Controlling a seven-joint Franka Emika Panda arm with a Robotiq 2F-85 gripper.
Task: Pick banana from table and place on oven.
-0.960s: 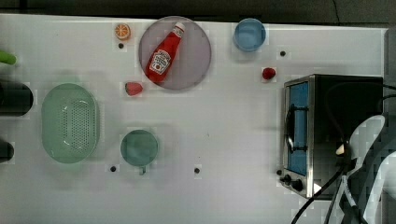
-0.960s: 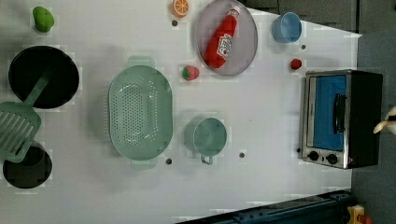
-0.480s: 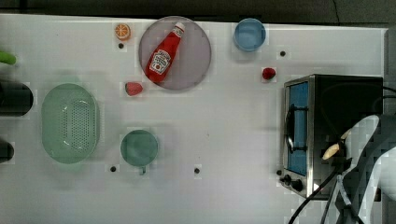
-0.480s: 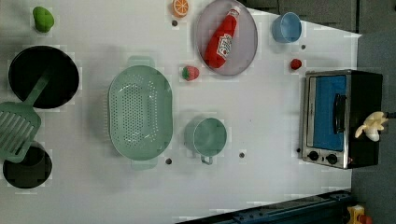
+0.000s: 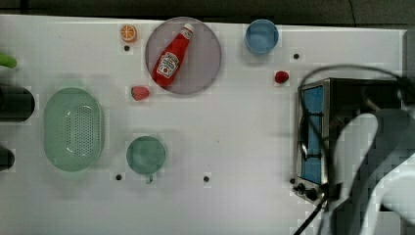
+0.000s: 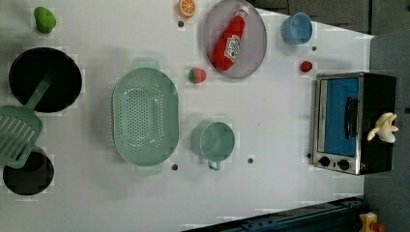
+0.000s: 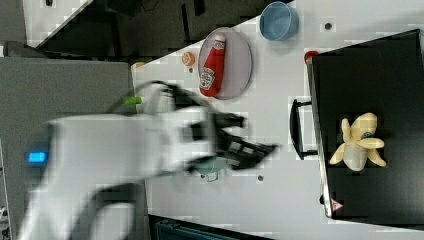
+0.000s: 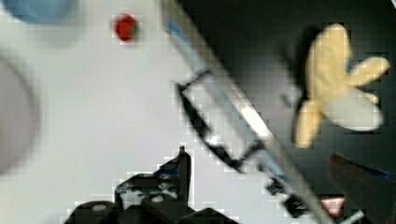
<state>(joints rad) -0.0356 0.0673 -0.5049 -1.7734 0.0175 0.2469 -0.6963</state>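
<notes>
Pale yellow peeled toy banana (image 7: 359, 141) rests on the boxy black-topped toaster oven (image 7: 370, 75); the arm's black gripper (image 7: 260, 135), jaws wide and empty, should retreat without nudging it.

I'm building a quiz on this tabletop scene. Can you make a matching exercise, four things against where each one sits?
Things:
1. banana
2. ketchup bottle
3. orange slice
4. spatula

Places:
A. on the grey plate
B. on the oven top
C. beside the plate, on the table
D. leaning on the black pan

Pairs: 1-B, 2-A, 3-C, 4-D
</notes>
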